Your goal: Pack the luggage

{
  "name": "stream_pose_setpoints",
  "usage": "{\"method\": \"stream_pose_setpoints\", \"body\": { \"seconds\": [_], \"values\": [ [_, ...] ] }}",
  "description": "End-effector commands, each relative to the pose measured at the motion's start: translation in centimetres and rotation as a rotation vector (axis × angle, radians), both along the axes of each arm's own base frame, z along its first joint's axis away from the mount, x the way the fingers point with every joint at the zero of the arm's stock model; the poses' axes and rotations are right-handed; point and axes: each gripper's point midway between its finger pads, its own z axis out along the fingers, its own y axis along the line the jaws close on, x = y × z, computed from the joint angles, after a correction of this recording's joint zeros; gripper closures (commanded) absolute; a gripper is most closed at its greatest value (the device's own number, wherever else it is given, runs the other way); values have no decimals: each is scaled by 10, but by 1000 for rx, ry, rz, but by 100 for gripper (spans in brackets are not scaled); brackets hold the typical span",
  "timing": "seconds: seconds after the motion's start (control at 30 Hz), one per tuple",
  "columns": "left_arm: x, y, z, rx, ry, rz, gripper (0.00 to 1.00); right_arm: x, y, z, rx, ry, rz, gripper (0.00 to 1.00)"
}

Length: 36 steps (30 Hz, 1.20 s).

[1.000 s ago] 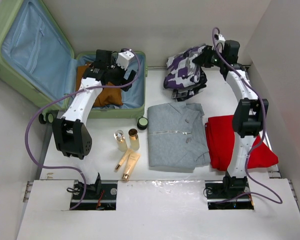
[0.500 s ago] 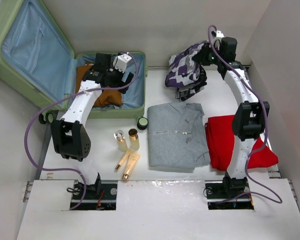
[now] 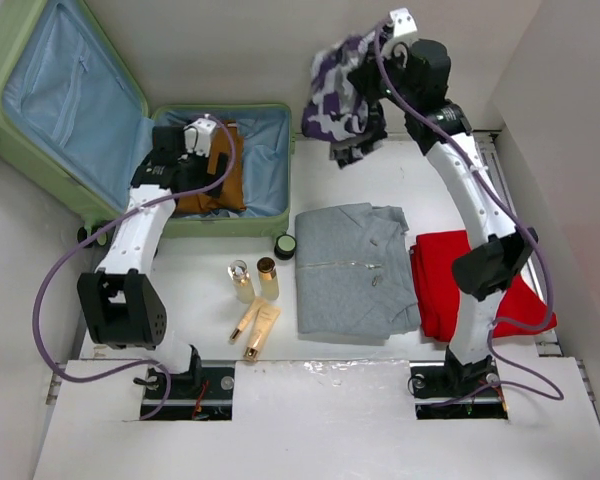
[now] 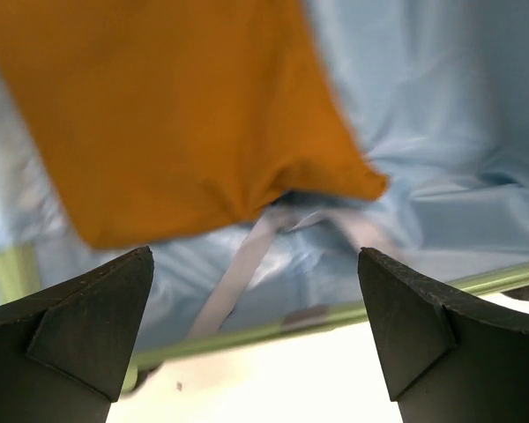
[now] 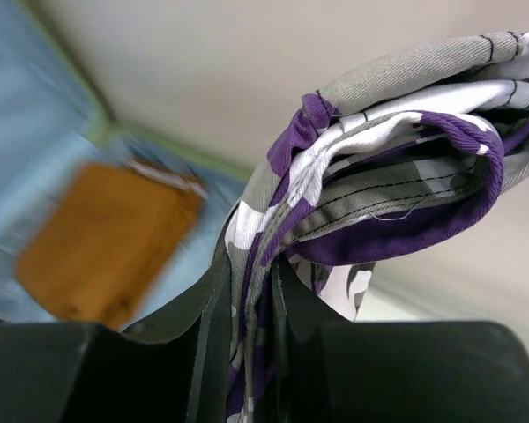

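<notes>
The right end effector grips a purple patterned garment. The left end effector hangs open over orange cloth inside the luggage.

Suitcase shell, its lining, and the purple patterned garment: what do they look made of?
Suitcase shell: likely hard plastic, pale green, smooth rim. Lining: thin light blue fabric, wrinkled, slight sheen. Garment: soft woven cloth, perhaps cotton twill; fine diagonal ribs and stitching show.

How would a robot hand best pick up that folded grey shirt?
Probably by its folded left edge, coming straight down. The grey shirt lies flat, so only an edge can be pinched; its right side sits against the red garment, while the left is free.
</notes>
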Motion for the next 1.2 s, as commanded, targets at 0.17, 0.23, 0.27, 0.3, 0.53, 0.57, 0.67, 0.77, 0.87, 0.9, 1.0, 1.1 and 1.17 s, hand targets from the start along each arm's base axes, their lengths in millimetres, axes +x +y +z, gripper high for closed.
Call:
{"method": "stream_pose_setpoints", "body": {
  "seconds": [0.17, 0.23, 0.27, 0.3, 0.53, 0.57, 0.67, 0.77, 0.87, 0.9, 1.0, 1.1, 1.17],
  "values": [
    [-32, 88, 16, -37, -81, 292, 0, -95, 97, 199, 339, -565, 186, 100],
    [-41, 95, 7, -21, -64, 307, 0, -83, 122, 178, 427, -503, 224, 100],
    [-44, 97, 6, -12, -64, 318, 0, -83, 129, 180, 482, -518, 235, 100],
    [-45, 97, 10, -5, -74, 312, 0, -71, 137, 163, 501, -484, 235, 100],
    [-53, 104, -1, 37, -50, 334, 0, 22, 191, -7, 573, -179, 224, 100],
    [-53, 104, -1, 37, -50, 334, 0, 30, 197, -33, 550, -136, 215, 100],
    [-52, 109, -5, 48, -31, 363, 0, 55, 206, -130, 443, 41, 214, 100],
    [-52, 111, -6, 54, -22, 369, 0, 62, 207, -207, 360, 198, 223, 100],
    [-49, 115, 2, 54, -40, 379, 0, 62, 201, -226, 309, 235, 187, 87],
    [-48, 115, 6, 54, -49, 379, 0, 63, 199, -229, 296, 238, 176, 71],
    [-46, 115, 7, 54, -51, 379, 0, 63, 194, -204, 252, 188, 172, 40],
    [-44, 112, 4, 42, -42, 365, 0, 63, 189, -191, 155, 148, 175, 23],
    [-42, 111, 7, 36, -51, 358, 0, 60, 184, -159, 101, 68, 182, 5]
  ]
}}
